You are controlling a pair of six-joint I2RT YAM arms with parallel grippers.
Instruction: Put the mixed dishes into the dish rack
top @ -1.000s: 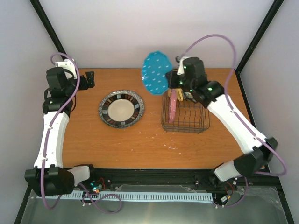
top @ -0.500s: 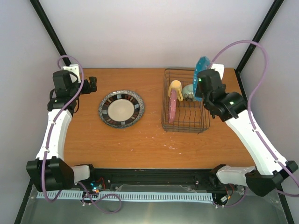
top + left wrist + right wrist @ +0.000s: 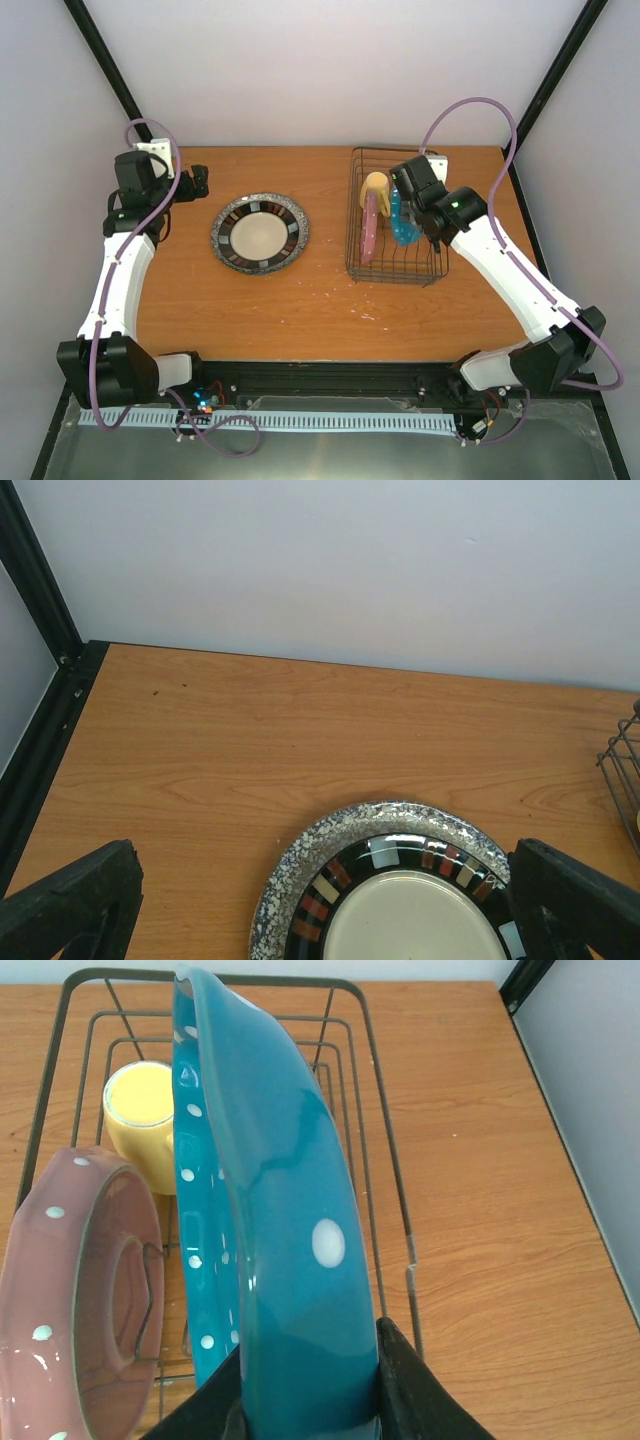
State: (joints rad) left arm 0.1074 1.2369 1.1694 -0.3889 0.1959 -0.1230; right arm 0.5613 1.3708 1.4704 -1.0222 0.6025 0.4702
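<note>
We hold the teal plate (image 3: 290, 1260) on edge by its rim in the right gripper (image 3: 310, 1405), inside the rack (image 3: 398, 275) near the far-right corner of the tabletop (image 3: 320, 300). We judge it stiff, slippery and breakable. The left gripper (image 3: 194, 182) gapes wide, empty.

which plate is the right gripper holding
The teal dotted plate, upright between the right gripper's jaws in the dish rack. The pink dotted plate stands free beside it.

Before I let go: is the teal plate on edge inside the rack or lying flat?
On edge, inside the rack. The teal plate stands upright beside the pink plate, its rim clamped in the right hand.
</note>
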